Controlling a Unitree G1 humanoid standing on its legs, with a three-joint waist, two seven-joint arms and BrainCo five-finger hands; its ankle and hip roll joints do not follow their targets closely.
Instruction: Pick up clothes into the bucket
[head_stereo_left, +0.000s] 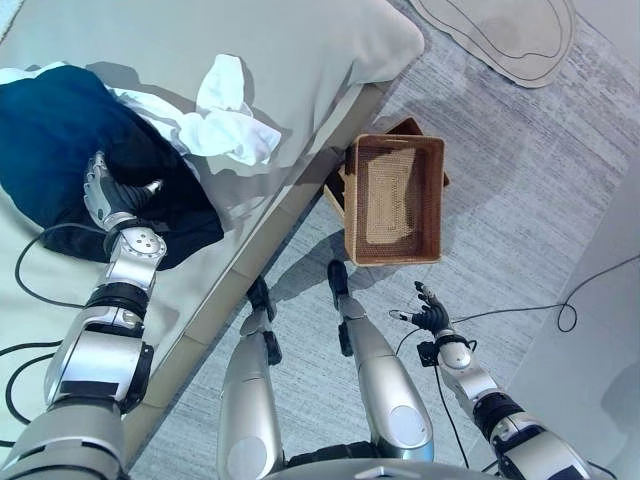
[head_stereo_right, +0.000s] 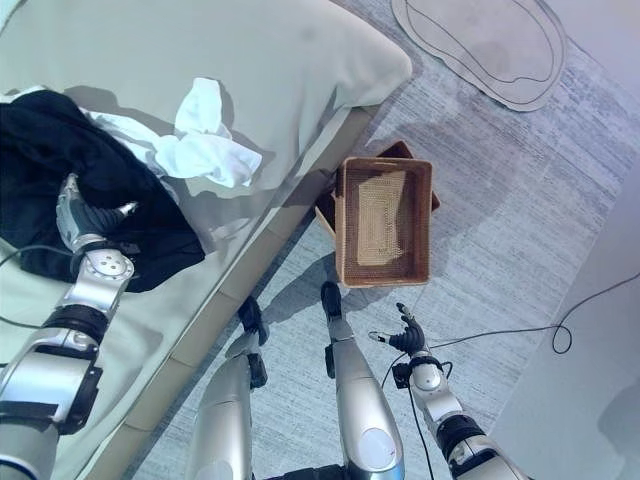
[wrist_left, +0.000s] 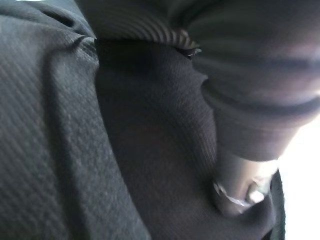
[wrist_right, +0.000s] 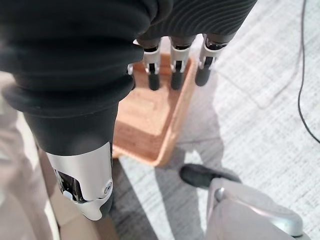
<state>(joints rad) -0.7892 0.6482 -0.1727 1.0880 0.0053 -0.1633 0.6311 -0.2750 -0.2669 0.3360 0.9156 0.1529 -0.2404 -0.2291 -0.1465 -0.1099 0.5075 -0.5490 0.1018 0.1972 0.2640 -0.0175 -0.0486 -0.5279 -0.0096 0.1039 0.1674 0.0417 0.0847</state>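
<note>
Clothes, two pieces. One dark navy garment, bunched in a heap at the upper left of the left eye view, on the bed. One white garment, crumpled, just beside the dark heap toward the frame's centre, with a strip of white cloth running along the dark heap's upper edge; whether that strip belongs to the same piece cannot be told.

Baskets, two, one stacked on the other, woven brown, rectangular, standing on the grey carpet at centre frame, just beside the bed's edge. The upper one holds no clothes; its woven bottom shows bare. The lower one's brown edge shows beneath it at its upper corner.

Rug, one, pale, curved outline, upper right of the frame, well apart from the baskets.

Left hand, at left of frame, resting on the dark garment; the left wrist view shows dark cloth pressed close against it. Whether its fingers grip the cloth cannot be told.

Right hand, lower right of frame, above the carpet, apart from the baskets; its fingers are straight and loosely spread, holding nothing.
</note>
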